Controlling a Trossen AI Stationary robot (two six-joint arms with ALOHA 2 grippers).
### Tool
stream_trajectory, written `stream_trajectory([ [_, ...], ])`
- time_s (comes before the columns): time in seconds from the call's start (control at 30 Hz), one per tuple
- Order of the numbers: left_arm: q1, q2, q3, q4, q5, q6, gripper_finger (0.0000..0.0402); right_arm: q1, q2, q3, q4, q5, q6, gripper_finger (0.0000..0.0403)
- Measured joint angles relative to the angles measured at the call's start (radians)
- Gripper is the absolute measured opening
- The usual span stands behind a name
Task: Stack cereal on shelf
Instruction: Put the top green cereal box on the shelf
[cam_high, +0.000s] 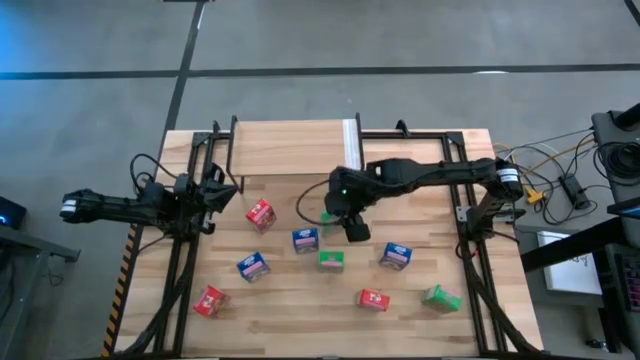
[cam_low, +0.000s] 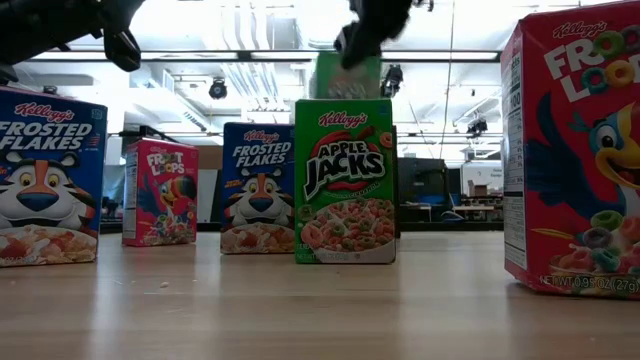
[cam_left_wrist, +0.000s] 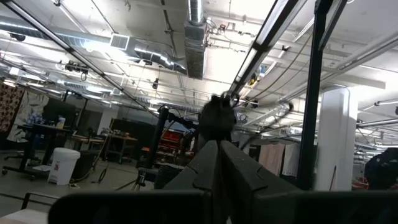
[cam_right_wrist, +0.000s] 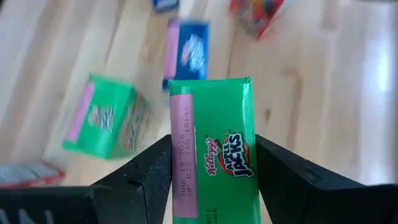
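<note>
Right gripper (cam_right_wrist: 211, 180) clamped on a green Apple Jacks box (cam_right_wrist: 214, 155), lifted above the table (cam_high: 420, 310). Shelf (cam_high: 295, 145) bare (nothing stacked yet). Other boxes scattered on the tabletop. Left gripper (cam_high: 215, 195) pinched shut, parked at left.

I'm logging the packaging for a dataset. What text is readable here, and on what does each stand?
"Kellogg's FROSTED FLAKES": left blue box and middle blue box, low view.
"FROOT LOOPS": small red box.
"Kellogg's APPLE JACKS": standing green box.
"Kellogg's FROOT LOOPS": big red box; its bottom weight line is blurred.
"Kellogg's APPLE JACKS": green box between the right gripper's fingers; its pink strip's date reads "MAR 19 2026".
</note>
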Motion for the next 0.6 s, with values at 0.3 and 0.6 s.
stream_trajectory([
  [0.3, 0.000, 0.000, 0.000, 0.000, 0.000, 0.000, 0.0002, -0.077, 0.000, 0.215, -0.044, 0.195, -0.016, 0.0194],
  [0.6, 0.000, 0.000, 0.000, 0.000, 0.001, 0.000, 0.0002, -0.243, 0.045, 0.342, -0.096, 0.204, -0.090, 0.0194],
])
